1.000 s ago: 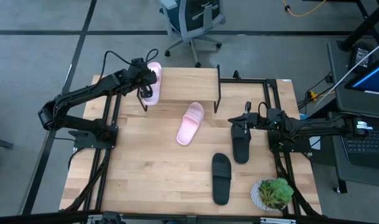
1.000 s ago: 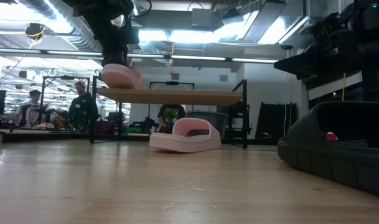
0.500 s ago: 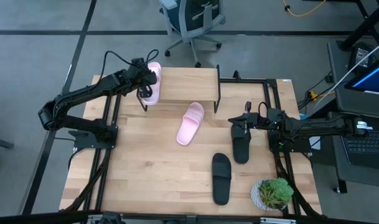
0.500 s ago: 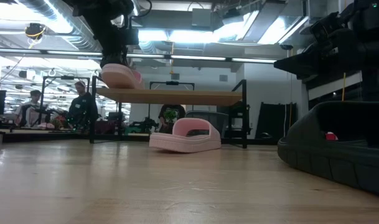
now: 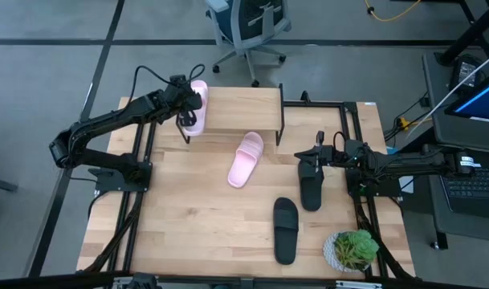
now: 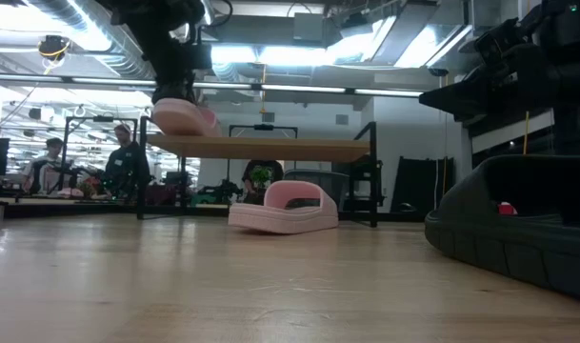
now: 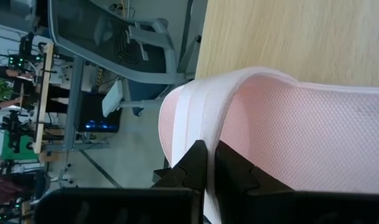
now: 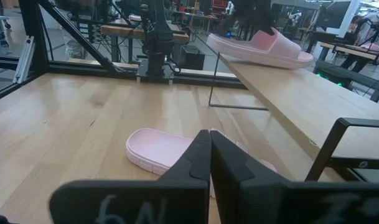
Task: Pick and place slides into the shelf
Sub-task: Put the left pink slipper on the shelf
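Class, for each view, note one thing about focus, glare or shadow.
Low view: black slide looms blurred; ceiling lights glare. Left wrist view: pink slide fills the lower right, soft. High view: even light, faint shadow under the shelf.

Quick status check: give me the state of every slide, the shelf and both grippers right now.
Left gripper: shut on pink slide at shelf's left end.
Held pink slide: on shelf top, overhanging the edge.
Second pink slide: flat on table, free.
Black slides: on table, unplaced.
Right gripper: shut, empty, over a black slide.
Shelf: upright.
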